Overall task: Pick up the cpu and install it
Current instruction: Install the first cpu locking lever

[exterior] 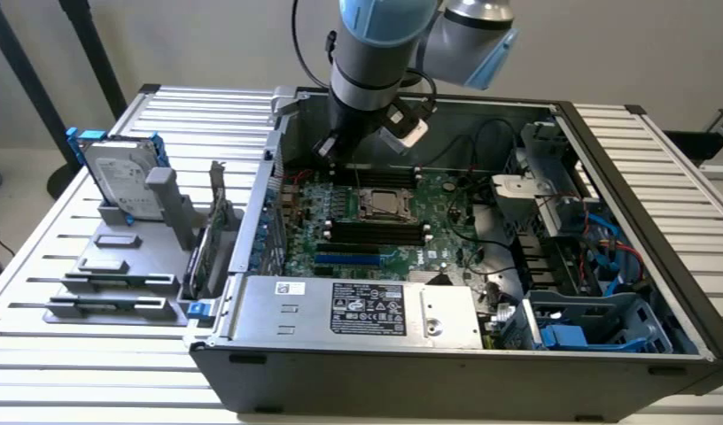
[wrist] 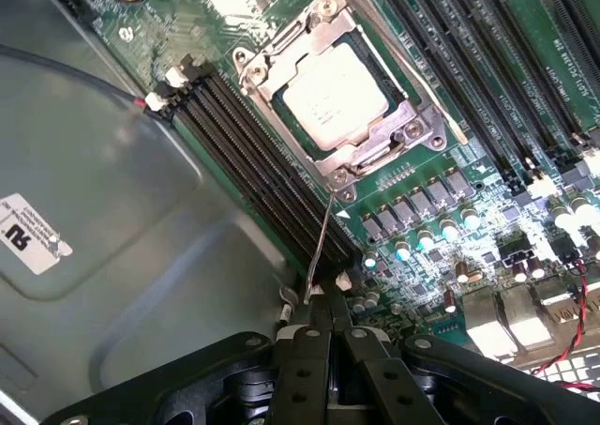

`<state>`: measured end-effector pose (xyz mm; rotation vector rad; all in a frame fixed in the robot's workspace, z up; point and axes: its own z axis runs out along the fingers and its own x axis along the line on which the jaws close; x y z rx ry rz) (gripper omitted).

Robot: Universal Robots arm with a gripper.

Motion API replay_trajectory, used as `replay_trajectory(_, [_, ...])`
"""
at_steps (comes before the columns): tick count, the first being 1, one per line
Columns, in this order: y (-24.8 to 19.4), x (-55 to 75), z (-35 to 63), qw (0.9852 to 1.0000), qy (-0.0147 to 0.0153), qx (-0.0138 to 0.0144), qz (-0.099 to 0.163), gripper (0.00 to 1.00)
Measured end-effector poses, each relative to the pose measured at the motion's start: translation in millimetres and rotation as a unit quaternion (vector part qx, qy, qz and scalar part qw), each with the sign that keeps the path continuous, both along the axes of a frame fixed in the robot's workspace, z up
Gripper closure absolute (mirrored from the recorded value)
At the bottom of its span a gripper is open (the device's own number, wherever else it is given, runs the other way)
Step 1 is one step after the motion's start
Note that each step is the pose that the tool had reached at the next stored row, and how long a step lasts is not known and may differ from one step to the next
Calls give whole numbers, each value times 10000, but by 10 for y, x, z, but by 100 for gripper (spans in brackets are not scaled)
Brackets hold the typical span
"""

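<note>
We're over the open computer case (exterior: 640,190) now, and the gripper (wrist: 329,300) hangs low above the green motherboard (exterior: 439,239). Its two dark fingers (wrist: 311,364) are pressed tight together. We can see nothing carried between them.

There's the cpu (wrist: 333,97), silver top up, lying flat in its socket just ahead of the fingertips. The metal socket frame (wrist: 281,67) sits around its edges. In the exterior view the chip (exterior: 383,204) lies below the gripper (exterior: 330,156) and a little toward the exterior view's right.

A thin wire lever (wrist: 322,237) runs from the socket's near corner straight back to the fingertips. Its end sits right beside them. We can't tell whether it touches them or is pinched.

Alongside the socket, between it and the grey case floor (wrist: 112,162), run the long black memory slots (wrist: 248,158).

Well away from the gripper, outside the case, a silver hard drive (exterior: 117,181) stands upright in its blue bracket. Grey plastic bars (exterior: 113,283) lie on the slatted table (exterior: 54,221) near it.
</note>
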<state>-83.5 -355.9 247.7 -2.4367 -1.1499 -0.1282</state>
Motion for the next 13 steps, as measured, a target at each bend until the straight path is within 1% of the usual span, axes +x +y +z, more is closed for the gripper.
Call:
replay_trajectory(1, [0,0,0,10000,-6,-25,-38,89])
replay_trajectory(3, [0,0,0,9999,-28,-76,-111,89])
replay_trajectory(4, [-1,-1,0,9998,-40,-92,-143,89])
replay_trajectory(5, [-1,0,-1,9998,-50,-102,-177,89])
replay_trajectory(8, [0,3,-1,9995,-80,-115,-271,89])
replay_trajectory(13, [0,14,-1,9990,-136,-122,-398,89])
